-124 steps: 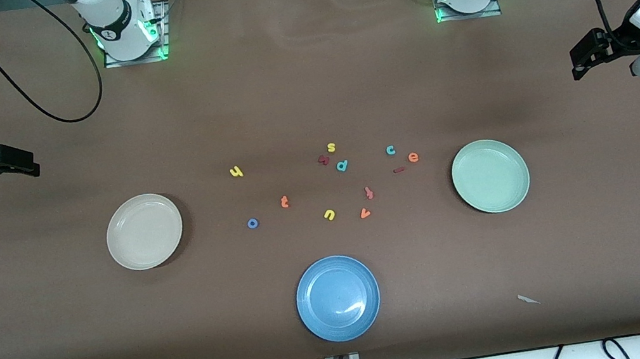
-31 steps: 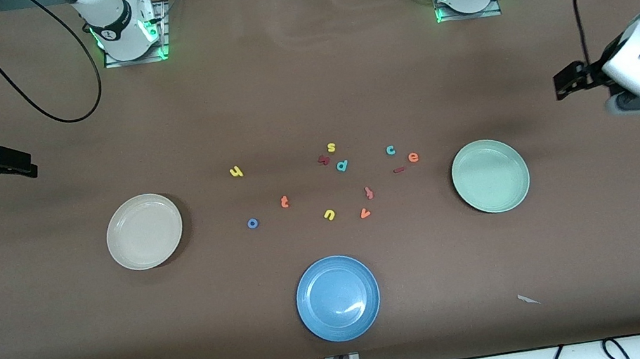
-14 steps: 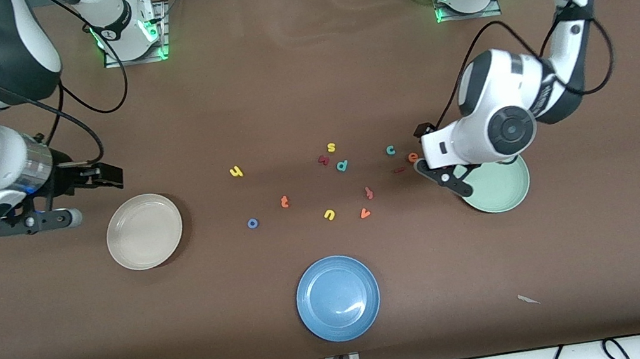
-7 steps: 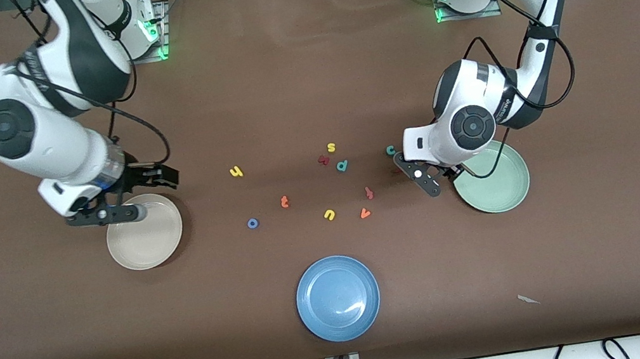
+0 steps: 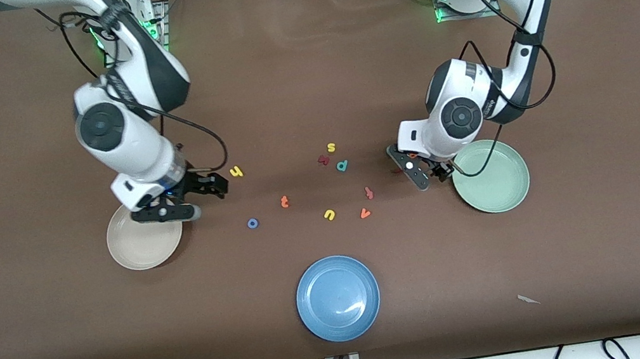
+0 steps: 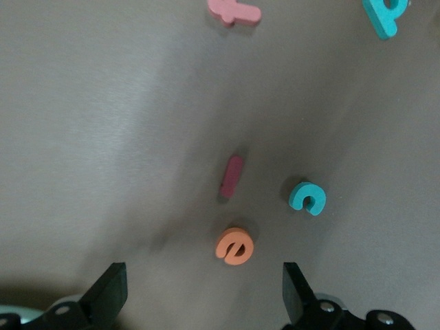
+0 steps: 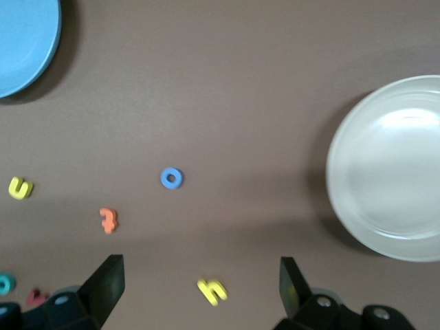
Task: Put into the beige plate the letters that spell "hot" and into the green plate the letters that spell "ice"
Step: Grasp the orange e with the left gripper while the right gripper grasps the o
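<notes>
Currently poised over the orange e (image 6: 234, 246): left gripper (image 6: 199, 292), jaws spread wide, nothing held. Dark red i (image 6: 232, 176) and teal c (image 6: 306, 198) flat on the table close by the e, all three near the green plate (image 5: 501, 189) (plate holding no letters). Left gripper body in the front view hiding the c and most of the e. Right gripper (image 7: 199, 292) up over the table between the beige plate (image 5: 138, 250) and the yellow h (image 5: 236, 171), jaws likewise wide, gripping nothing. Orange t (image 5: 284, 202) and blue o (image 5: 252, 223) nearer the front camera than the h, toward the table's middle. Beige plate bare. No readable brand or label; only legible writing: the foam letters themselves.
</notes>
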`<control>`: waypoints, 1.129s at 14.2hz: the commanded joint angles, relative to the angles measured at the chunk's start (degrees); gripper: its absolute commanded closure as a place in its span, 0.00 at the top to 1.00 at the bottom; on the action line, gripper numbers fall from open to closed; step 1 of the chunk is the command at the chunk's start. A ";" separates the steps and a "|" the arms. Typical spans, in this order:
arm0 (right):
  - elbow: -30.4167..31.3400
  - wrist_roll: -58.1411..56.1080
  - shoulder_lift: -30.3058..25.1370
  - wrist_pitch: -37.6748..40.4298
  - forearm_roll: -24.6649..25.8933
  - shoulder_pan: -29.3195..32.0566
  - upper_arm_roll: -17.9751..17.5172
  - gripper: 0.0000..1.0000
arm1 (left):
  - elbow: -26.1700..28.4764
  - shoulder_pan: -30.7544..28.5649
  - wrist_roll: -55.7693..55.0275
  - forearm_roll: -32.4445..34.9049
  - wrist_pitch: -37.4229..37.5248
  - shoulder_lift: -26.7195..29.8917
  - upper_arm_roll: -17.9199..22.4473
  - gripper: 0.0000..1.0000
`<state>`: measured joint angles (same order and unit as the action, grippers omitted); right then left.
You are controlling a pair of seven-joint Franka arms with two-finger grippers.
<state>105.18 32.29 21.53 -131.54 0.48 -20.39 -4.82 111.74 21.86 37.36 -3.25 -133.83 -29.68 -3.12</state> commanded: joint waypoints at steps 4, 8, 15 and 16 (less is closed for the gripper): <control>-5.41 8.13 10.97 -6.98 3.83 -3.07 0.08 1.00 | 5.41 2.57 -0.18 1.32 -7.58 0.77 0.49 0.93; -10.95 10.16 17.13 -7.07 3.56 -4.21 0.08 0.99 | 5.41 2.75 -0.18 1.84 -10.57 -1.51 0.57 0.68; -13.86 8.93 23.03 -8.56 3.47 -3.69 0.08 0.90 | 4.98 2.05 -0.27 5.27 -9.44 0.06 0.57 0.00; -14.21 8.85 23.47 -8.56 3.47 -3.69 0.08 0.88 | 4.63 2.05 -0.27 5.27 -7.34 1.11 0.66 0.00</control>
<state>93.62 41.23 43.15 -140.12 3.45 -24.25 -4.66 116.67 24.01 37.34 0.34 -143.75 -30.26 -2.71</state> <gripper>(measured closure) 0.075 0.700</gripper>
